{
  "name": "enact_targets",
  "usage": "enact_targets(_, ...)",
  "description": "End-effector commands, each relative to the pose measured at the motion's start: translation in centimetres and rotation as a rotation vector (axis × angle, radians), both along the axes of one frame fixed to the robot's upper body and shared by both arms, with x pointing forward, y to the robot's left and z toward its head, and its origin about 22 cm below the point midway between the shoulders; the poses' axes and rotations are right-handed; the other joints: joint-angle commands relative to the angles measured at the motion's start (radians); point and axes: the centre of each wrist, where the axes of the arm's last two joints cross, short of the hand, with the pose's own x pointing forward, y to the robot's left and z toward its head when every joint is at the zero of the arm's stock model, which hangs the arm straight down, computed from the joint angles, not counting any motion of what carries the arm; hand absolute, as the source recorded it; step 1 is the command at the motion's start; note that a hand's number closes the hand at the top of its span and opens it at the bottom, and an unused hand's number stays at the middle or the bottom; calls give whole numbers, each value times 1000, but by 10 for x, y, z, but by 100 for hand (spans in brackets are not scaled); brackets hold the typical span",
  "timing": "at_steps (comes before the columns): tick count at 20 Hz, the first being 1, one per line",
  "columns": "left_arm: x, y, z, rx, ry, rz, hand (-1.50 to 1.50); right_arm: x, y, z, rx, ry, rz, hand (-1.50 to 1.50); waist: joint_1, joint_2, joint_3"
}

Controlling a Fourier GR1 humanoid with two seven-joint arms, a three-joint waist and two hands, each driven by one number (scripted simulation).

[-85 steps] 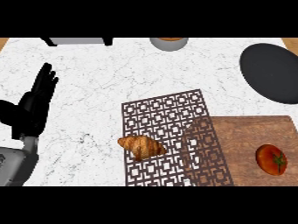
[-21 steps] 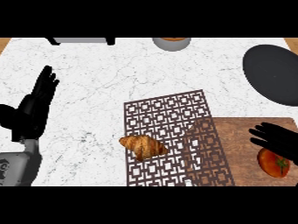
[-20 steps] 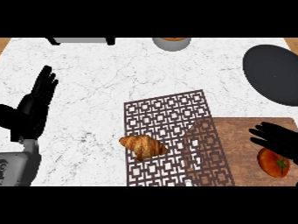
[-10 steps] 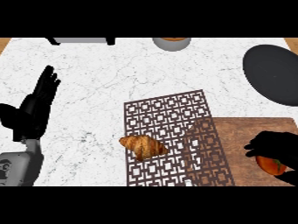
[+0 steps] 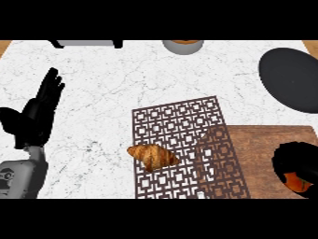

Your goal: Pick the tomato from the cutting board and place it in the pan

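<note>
Head view, read from left to right. At 9 o'clock the left hand [image 5: 32,119] is shown resting above its grey forearm [image 5: 13,179], fingers straight, close together and pointing up, with nothing held. The white marble counter [image 5: 120,79] is seen beneath it. At 6 o'clock a croissant [image 5: 153,156] is laid on a brown lattice mat [image 5: 178,121]. At 12 o'clock a grey bowl [image 5: 183,46] is cut by the upper edge. The mat's right border is overlapped onto the wooden cutting board [image 5: 254,140], set at 4 o'clock. At the board's right end the right hand [image 5: 306,161] is curled over the tomato [image 5: 297,182]. Only a red-orange patch of the tomato is left visible, and whether it is resting on the board cannot be told. The dark pan [image 5: 295,79] is placed at 2 o'clock, well apart from the tomato.
</note>
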Motion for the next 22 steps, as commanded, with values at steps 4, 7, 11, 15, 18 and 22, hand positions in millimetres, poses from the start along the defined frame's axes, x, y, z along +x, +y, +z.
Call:
enact_targets(4, 7, 15, 13, 16, 0, -5, 0, 23, 34, -11, 101, 32, -358, 150, 9, 3, -1)
enact_targets(7, 5, 1, 8, -2, -23, -13, 0, 23, 40, -31, 107, 120, -688, 150, 11, 6, -6)
enact_targets(11, 5, -3, 4, 11, -5, -41, 0, 54, 74, 6, 194, -55, -949, 150, 23, -2, -6)
enact_targets(15, 4, -6, -2, -4, 11, -39, 0, 78, 137, 50, 327, -218, -1150, 150, 31, -3, -4)
enact_targets(18, 9, -12, 4, -1, 3, -55, 0, 93, 173, 87, 373, -323, -1246, 150, 39, 0, 0)
enact_targets(22, -2, -13, 3, 3, -13, -46, 0, 121, 191, 117, 420, -423, -1397, 150, 39, 4, 2)
